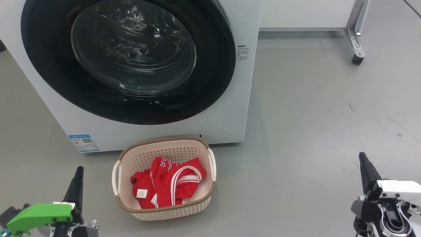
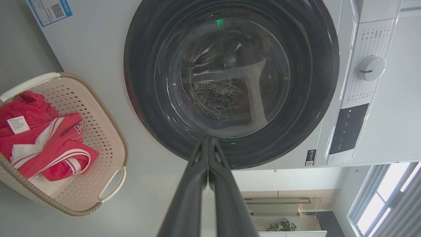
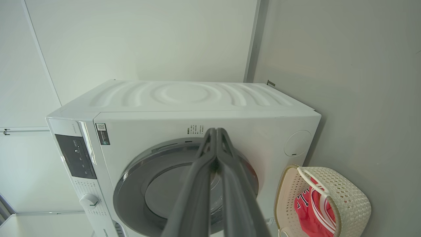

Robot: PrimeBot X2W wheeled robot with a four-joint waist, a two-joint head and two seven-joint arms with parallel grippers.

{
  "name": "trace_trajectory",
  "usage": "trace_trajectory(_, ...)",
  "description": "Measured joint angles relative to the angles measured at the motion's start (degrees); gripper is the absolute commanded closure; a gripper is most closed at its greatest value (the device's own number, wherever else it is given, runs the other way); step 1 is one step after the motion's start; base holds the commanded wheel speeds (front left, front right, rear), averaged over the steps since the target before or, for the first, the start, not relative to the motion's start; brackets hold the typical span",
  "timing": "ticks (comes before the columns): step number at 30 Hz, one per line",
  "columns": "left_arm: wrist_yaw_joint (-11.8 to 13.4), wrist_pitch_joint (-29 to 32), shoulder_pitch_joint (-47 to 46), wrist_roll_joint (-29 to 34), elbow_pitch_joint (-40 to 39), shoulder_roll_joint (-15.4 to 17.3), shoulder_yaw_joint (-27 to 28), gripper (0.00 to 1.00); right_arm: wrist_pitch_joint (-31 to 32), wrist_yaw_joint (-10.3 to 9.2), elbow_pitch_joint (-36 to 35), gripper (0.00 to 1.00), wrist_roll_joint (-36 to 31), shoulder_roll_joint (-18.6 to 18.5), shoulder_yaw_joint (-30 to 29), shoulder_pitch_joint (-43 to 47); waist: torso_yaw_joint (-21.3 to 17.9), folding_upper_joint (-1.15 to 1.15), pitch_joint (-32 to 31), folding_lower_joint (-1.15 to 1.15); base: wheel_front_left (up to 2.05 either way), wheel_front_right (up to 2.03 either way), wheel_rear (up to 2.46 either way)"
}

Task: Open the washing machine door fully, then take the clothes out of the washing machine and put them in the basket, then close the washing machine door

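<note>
clothes (image 1: 171, 184) in basket (image 1: 164, 140); left claw (image 1: 79, 171), right claw (image 1: 362, 157) low (fingers together)

The clothes (image 1: 167, 184) lie in the basket (image 1: 164, 210); it stands before the washing machine (image 1: 227, 98).

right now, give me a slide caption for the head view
Closed washing machine door, red clothes in the basket, left hand and right hand shut and empty.
</note>
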Motion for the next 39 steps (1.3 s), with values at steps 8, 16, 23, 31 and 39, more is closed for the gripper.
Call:
trace_trajectory(8, 0.00, 0.00, 0.00, 0.00, 0.00, 0.00, 0.00, 1.00, 0.00, 0.00, -0.02, 1.00, 0.00, 0.03, -0.07, 0.00, 0.00, 0.00, 0.00, 0.00, 0.00, 0.00, 0.00)
trace_trajectory(16, 0.00, 0.00, 0.00, 0.00, 0.00, 0.00, 0.00, 1.00, 0.01, 0.00, -0.04, 1.00, -0.01, 0.10, -0.08, 0.00, 0.00, 0.00, 0.00, 0.00, 0.00, 0.00, 0.00)
trace_trajectory(23, 0.00, 0.00, 0.00, 0.00, 0.00, 0.00, 0.00, 1.00, 0.18, 0.00, -0.07, 1.00, -0.01, 0.13, -0.12, 0.00, 0.00, 0.00, 0.00, 0.00, 0.00, 0.00, 0.00)
trace_trajectory(31, 0.00, 0.00, 0.00, -0.01, -0.01, 0.00, 0.00, 1.00, 0.18, 0.00, -0.10, 1.00, -0.02, 0.19, -0.16, 0.00, 0.00, 0.00, 0.00, 0.00, 0.00, 0.00, 0.00)
trace_trajectory(39, 0.00, 0.00, 0.00, -0.01, -0.01, 0.00, 0.00, 1.00, 0.19, 0.01, -0.12, 1.00, -0.08, 0.22, -0.22, 0.00, 0.00, 0.00, 0.00, 0.00, 0.00, 0.00, 0.00)
